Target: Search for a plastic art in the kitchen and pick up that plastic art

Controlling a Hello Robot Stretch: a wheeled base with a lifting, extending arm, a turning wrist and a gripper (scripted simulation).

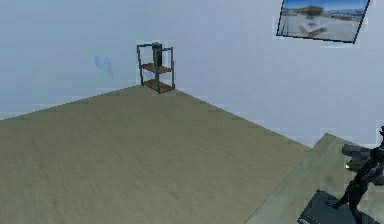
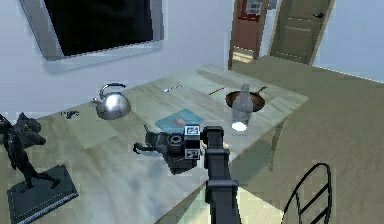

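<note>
Forward view shows us a small shelf by the far wall, then the dark statue at the tabletop's right edge. On the arm side view we find that statue at the tabletop's left corner, then a kettle, the gripper, and a bottle beside a pan. We cannot tell the gripper's opening or whether it holds anything.

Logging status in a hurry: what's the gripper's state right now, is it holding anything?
Gripper: seen against the table; cannot be told whether it holds anything.
</note>
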